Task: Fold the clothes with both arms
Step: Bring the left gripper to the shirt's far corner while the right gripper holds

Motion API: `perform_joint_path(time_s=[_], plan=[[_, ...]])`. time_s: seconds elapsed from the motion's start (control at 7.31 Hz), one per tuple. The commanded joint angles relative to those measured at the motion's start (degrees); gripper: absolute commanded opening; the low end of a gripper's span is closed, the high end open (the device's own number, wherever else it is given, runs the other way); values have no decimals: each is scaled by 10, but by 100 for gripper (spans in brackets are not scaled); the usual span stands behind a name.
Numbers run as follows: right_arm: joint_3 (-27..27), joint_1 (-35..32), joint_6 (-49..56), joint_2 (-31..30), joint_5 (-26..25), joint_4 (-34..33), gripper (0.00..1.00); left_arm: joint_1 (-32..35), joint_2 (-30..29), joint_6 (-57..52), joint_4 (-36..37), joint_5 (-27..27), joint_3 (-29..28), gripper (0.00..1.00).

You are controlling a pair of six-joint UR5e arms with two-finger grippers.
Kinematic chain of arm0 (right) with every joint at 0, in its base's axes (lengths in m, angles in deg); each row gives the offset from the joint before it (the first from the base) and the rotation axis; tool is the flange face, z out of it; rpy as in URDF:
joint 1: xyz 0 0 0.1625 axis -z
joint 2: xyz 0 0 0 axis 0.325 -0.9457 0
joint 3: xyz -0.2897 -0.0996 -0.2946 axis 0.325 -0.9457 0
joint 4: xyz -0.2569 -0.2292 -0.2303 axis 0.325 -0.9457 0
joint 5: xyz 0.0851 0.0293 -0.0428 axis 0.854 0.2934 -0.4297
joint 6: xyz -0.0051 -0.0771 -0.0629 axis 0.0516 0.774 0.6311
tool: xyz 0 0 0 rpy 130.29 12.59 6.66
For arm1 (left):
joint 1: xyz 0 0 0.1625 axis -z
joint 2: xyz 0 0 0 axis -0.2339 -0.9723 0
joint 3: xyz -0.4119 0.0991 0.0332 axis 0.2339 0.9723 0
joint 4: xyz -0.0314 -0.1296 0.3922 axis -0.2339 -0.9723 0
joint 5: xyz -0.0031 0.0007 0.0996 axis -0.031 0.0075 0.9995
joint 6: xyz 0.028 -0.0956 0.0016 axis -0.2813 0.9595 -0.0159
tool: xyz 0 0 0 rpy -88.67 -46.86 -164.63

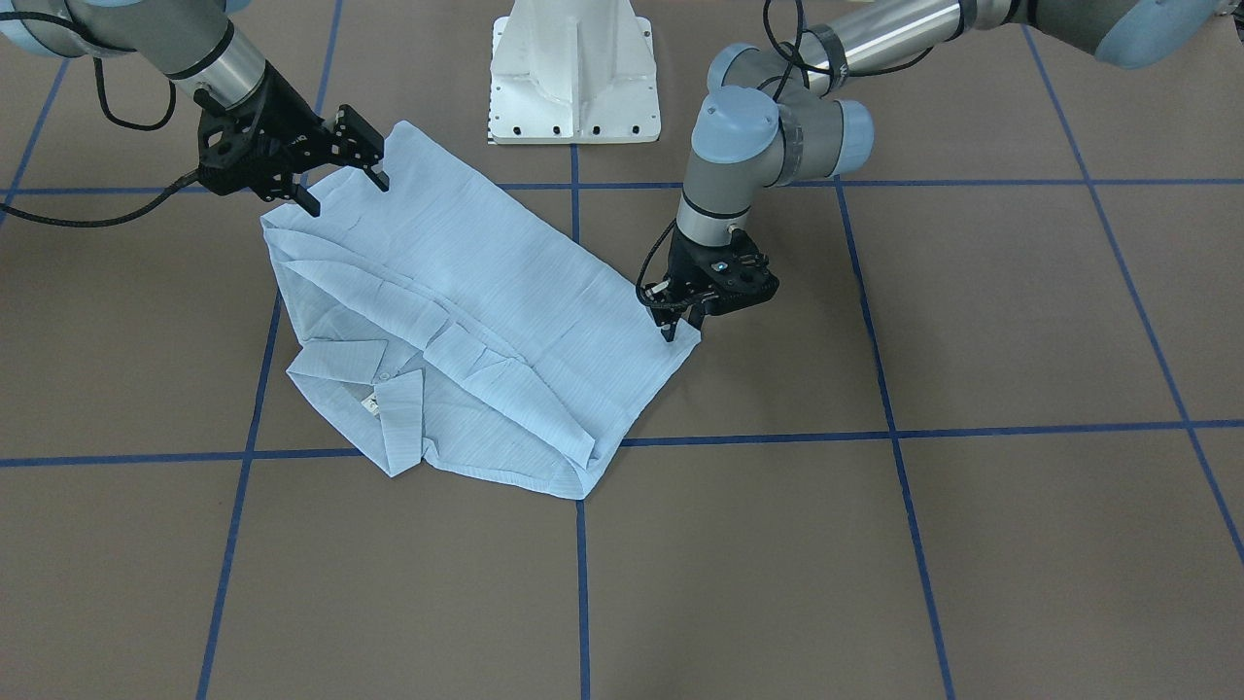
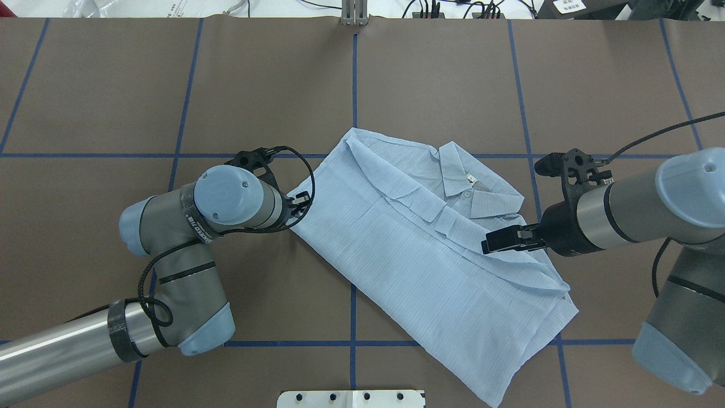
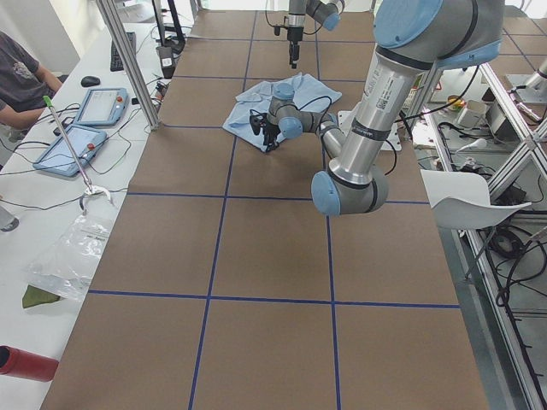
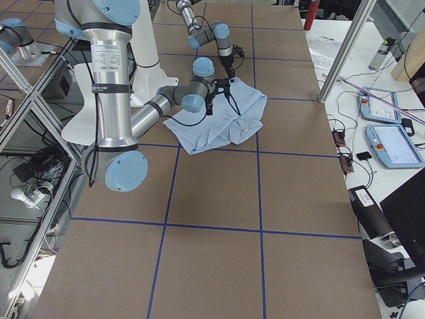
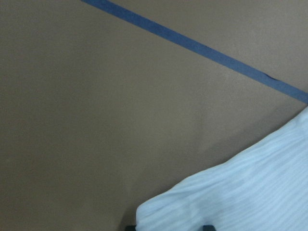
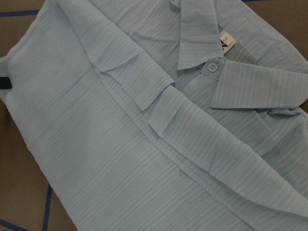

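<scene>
The pale-blue striped shirt [image 1: 525, 292] lies flat and slantwise on the brown worktop [image 1: 972, 311], just in front of the white pedestal base [image 1: 575, 73], across a crossing of the blue tape lines [image 1: 894, 430]. Its sides are folded in over the body, leaving long creases down the middle. The collar [image 6: 197, 24] is at the end away from the robot and spread open, with the white neck label [image 6: 226, 41] and one small white button [image 6: 210, 66] showing between its flaps.

The left gripper [image 1: 675, 331] points straight down at the shirt's corner on the robot's left, its tips at the cloth's edge. The left wrist view shows only that corner and bare worktop, and I cannot tell whether the jaws pinch the cloth.

The right gripper [image 1: 347, 194] hangs tilted over the shirt's opposite edge, toward the base. Its jaws stand wide apart and grip nothing. One black fingertip [image 6: 5, 83] shows at the left rim of the right wrist view, over the folded cloth.
</scene>
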Motion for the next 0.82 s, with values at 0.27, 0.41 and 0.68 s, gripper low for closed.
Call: perform_joint_path(time_s=[0.27,0.41,0.68], plan=[[0,0,0,0,-1,0,100,4,-1,0,4,-4,7,0],[-1,-1,0,-1,-1,0,100,14,-5,-1,3,-1,3,0],[0,-4,0,0,0,0,100,48,-47,-34,-4,1,-48,0]])
